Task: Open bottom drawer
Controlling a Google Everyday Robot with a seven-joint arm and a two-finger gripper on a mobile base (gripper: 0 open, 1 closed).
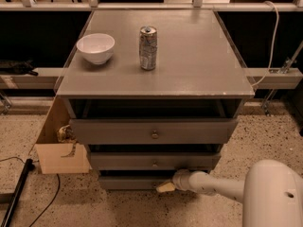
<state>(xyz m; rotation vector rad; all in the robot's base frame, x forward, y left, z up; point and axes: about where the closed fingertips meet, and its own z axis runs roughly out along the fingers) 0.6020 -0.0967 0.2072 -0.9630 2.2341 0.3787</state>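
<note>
The bottom drawer [128,182] is the lowest, thin grey front of the cabinet, near the floor. Its knob is hidden behind my gripper. My gripper [164,187] reaches in from the lower right on a white arm [213,185]. Its pale tip sits against the middle of the bottom drawer front, where the knob would be. The middle drawer [154,161] and the top drawer [154,131] each show a small round knob and stand a little pulled out.
A white bowl [95,47] and a metal can [148,48] stand on the cabinet top [189,56]. A cardboard box [59,150] sits on the speckled floor left of the cabinet. A dark cable [19,190] lies at the lower left.
</note>
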